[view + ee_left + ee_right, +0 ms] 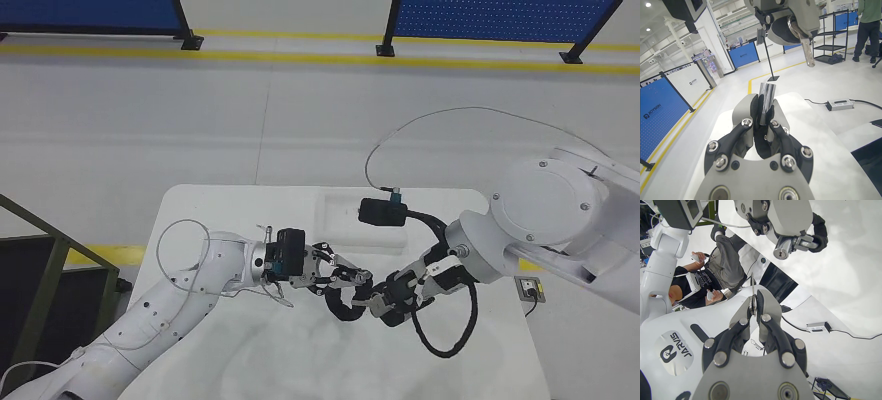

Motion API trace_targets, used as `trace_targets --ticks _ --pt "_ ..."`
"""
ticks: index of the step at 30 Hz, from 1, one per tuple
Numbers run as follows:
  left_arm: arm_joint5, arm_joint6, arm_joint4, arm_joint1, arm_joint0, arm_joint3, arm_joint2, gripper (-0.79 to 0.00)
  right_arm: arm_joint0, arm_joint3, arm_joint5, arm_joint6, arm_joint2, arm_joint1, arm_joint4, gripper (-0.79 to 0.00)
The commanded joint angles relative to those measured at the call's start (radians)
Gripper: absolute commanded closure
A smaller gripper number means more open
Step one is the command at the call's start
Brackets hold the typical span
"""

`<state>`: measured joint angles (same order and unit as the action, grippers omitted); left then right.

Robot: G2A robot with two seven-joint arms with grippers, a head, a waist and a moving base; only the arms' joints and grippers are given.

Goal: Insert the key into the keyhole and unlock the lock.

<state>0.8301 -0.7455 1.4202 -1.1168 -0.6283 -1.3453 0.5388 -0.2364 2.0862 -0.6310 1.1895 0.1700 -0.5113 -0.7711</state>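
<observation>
My left gripper [764, 101] is shut on a chrome lock [767, 98], held above the white table [250, 340]. In the right wrist view the lock's round keyhole face [780, 254] points toward the key, and its black loop lies to the right of it. My right gripper [755, 298] is shut on the head of a silver key [753, 289]. The key's blade [807, 53] points at the lock, with a clear gap between its tip and the lock. In the top view the left gripper [343, 282] and the right gripper [380, 300] face each other tip to tip over the table's middle.
A white recessed tray [340, 215] lies at the back of the table. A grey power box [840, 105] with a cable sits on the floor past the table edge. A small socket box [530, 290] is at the table's right edge.
</observation>
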Motion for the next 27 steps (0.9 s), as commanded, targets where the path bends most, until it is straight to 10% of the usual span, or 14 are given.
trace_targets --ticks 1,27 --pt "0.008 0.038 -0.011 0.004 -0.011 -0.014 0.016 0.0 0.0 0.0 0.0 0.0 0.0 0.0 0.0 0.0" --pt "0.044 0.198 -0.017 -0.007 -0.078 -0.07 0.091 0.0 0.041 0.074 -0.35 -0.35 0.0 0.034 -0.242 0.0"
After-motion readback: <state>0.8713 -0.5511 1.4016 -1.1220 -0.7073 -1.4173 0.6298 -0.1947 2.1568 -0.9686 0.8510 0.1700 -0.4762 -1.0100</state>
